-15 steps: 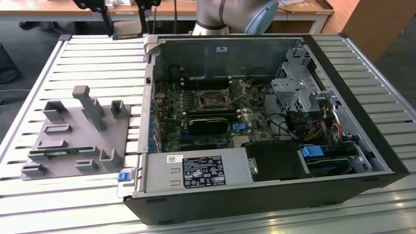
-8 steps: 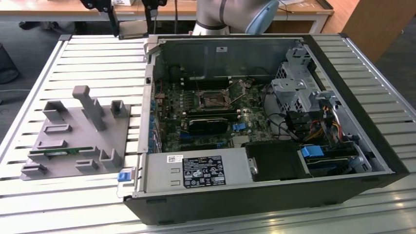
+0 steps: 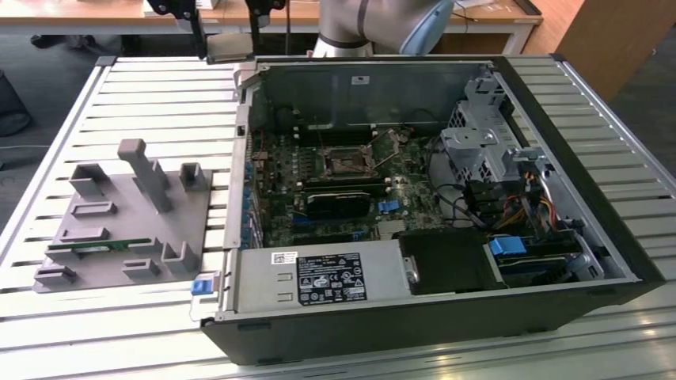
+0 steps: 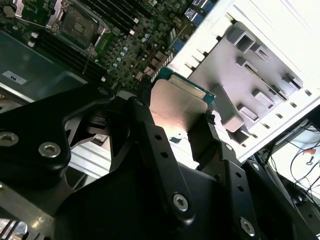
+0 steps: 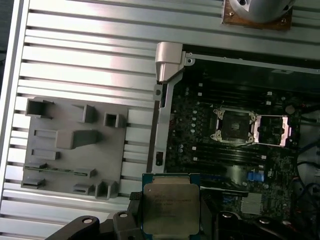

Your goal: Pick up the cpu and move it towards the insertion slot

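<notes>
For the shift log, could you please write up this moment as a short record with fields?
held item: the cpu, clamped between the gripper fingers, silver top showing in the first wrist view
cpu position: lifted, over the edge of the open computer case
insertion slot: on the motherboard, frame open, socket bare, apart from the cpu
grey tray: on the slatted table, at the exterior view's left of the case
tray contents: a green memory stick lying in a recess
</notes>
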`<state>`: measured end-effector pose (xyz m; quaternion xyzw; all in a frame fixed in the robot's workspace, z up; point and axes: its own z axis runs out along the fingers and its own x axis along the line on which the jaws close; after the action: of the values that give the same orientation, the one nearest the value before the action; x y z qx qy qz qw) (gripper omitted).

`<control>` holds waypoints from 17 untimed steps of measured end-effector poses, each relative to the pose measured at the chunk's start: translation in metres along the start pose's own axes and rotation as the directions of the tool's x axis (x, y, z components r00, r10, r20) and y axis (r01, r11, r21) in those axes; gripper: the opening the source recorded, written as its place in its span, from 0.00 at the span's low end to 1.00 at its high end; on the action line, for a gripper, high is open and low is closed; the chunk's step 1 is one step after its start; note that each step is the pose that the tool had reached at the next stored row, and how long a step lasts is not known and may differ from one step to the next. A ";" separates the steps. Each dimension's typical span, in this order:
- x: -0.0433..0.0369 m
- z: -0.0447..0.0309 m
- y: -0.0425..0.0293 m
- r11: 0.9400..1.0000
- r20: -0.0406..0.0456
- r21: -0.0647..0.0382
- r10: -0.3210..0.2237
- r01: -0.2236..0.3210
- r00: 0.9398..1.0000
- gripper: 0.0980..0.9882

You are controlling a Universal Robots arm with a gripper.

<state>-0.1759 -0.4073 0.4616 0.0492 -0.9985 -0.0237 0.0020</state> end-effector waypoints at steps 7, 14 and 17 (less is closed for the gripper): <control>-0.0115 -0.0001 -0.0010 1.000 0.000 0.000 -0.002 0.002 1.000 0.50; -0.0252 -0.0001 -0.0019 1.000 0.000 0.000 -0.005 0.005 1.000 0.50; -0.0307 0.0000 0.0000 1.000 0.000 0.000 -0.007 0.007 1.000 0.50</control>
<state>-0.1453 -0.4043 0.4616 0.0525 -0.9983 -0.0237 0.0021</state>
